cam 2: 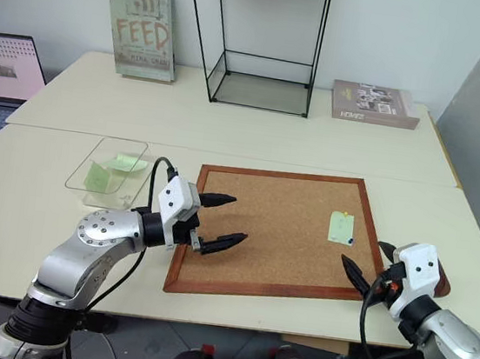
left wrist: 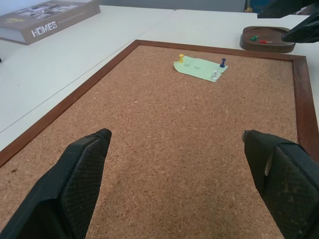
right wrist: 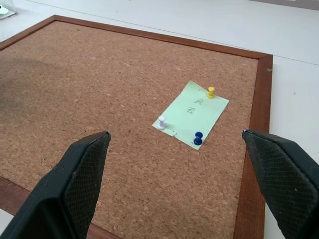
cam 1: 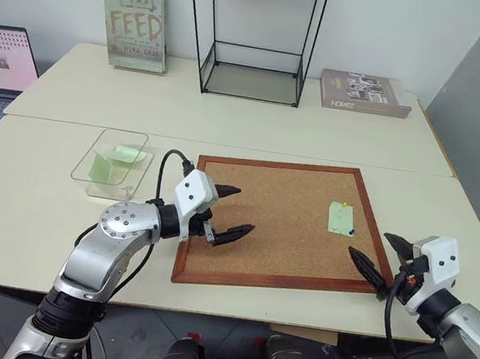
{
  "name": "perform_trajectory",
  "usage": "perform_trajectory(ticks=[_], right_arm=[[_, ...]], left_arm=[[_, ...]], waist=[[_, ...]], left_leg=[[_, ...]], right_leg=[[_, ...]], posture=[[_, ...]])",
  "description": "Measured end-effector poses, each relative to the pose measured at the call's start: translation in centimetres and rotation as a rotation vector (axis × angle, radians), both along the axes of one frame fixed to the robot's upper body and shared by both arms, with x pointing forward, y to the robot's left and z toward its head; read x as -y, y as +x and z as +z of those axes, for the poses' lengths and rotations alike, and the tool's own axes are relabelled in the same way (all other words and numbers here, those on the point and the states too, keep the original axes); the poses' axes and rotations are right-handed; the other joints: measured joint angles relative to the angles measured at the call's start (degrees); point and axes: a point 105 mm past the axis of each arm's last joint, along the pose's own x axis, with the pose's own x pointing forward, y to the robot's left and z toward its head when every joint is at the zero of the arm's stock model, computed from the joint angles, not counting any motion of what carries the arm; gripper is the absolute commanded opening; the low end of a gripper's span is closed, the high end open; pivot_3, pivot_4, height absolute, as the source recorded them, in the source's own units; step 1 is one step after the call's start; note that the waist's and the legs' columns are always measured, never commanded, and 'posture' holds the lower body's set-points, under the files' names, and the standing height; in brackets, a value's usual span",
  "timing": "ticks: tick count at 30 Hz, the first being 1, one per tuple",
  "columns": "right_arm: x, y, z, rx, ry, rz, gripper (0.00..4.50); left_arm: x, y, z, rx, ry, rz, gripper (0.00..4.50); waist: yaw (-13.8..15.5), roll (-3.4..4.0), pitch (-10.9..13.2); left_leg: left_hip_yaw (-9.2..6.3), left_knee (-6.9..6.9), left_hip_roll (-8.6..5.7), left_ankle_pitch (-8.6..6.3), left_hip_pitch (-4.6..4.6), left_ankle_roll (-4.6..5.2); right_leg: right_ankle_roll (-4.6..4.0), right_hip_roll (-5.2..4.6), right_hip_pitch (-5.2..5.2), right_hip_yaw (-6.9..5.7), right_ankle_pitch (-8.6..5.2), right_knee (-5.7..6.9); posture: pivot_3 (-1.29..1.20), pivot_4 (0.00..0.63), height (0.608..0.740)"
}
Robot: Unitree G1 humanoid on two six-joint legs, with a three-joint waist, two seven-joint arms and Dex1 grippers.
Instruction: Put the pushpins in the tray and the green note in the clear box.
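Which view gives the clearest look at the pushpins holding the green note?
The right wrist view: the yellow pushpin, white pushpin and blue pushpin stand out on the green note. The left wrist view shows all three from farther off. The eye views show barely more than a dark dot.

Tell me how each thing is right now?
Green note: flat on the corkboard, held by three pins.
Yellow pin: stuck in the note.
White pin: stuck in the note.
Blue pin: stuck in the note.
Tray: holds a green and a red pin.
Clear box: open, green notes inside.
Left gripper: open, empty.
Right gripper: open, empty.
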Motion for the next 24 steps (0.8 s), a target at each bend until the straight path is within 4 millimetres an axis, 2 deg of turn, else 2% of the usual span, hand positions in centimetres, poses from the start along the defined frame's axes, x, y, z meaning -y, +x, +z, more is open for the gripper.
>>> perform_trajectory(ticks=[2, 5, 11, 17, 22, 24], right_arm=[[-0.1, -0.1, 0.1, -0.001, -0.001, -0.001, 4.5], [-0.4, -0.4, 0.2, -0.003, 0.017, -0.005, 4.5], [-1.0, -1.2, 0.6, 0.004, 0.027, -0.003, 4.5], [-1.9, -1.5, 1.5, 0.023, 0.059, 0.017, 4.5], [-2.9, -0.7, 2.2, 0.065, 0.083, 0.036, 4.5], [-2.6, -0.2, 2.0, 0.071, 0.076, 0.022, 4.5]], left_arm=[[0.4, 0.0, -0.1, -0.004, -0.01, -0.003, 4.49], [1.8, -0.2, -0.3, -0.014, -0.038, -0.031, 4.06], [3.9, 0.5, -0.2, -0.007, -0.053, -0.063, 2.91], [6.3, 1.3, -2.2, -0.026, -0.014, -0.082, 1.77], [7.2, 2.3, -4.1, -0.042, 0.016, -0.062, 0.75], [7.5, 2.7, -4.6, -0.045, 0.014, -0.056, 0.4]], waist=[[0.01, 0.0, 0.0], [0.03, 0.0, 0.0], [0.08, 0.0, 0.0], [-0.02, 0.01, -0.01], [-0.02, 0.01, -0.01], [0.04, 0.01, -0.01]], left_leg=[[0.0, 0.0, 0.0, 0.0, 0.0, 0.0], [-0.01, 0.0, -0.01, 0.0, -0.01, 0.0], [-0.04, 0.02, -0.03, 0.0, 0.01, 0.0], [-0.04, 0.01, -0.03, 0.0, 0.06, 0.0], [-0.04, 0.01, -0.04, 0.0, 0.07, 0.0], [-0.05, 0.01, -0.05, 0.0, 0.05, 0.0]], right_leg=[[0.0, 0.0, 0.0, 0.0, 0.0, 0.0], [0.0, 0.0, 0.01, 0.0, 0.0, 0.0], [0.01, 0.0, 0.05, 0.0, 0.0, -0.01], [0.01, 0.02, 0.09, 0.01, 0.01, -0.02], [0.02, 0.02, 0.11, 0.01, 0.01, -0.04], [0.03, 0.02, 0.11, 0.01, 0.01, -0.05]], posture=[[0.0, 0.15, 0.74], [0.0, 0.15, 0.74], [0.0, 0.15, 0.74], [0.0, 0.15, 0.74], [0.0, 0.15, 0.74], [0.0, 0.15, 0.74]])
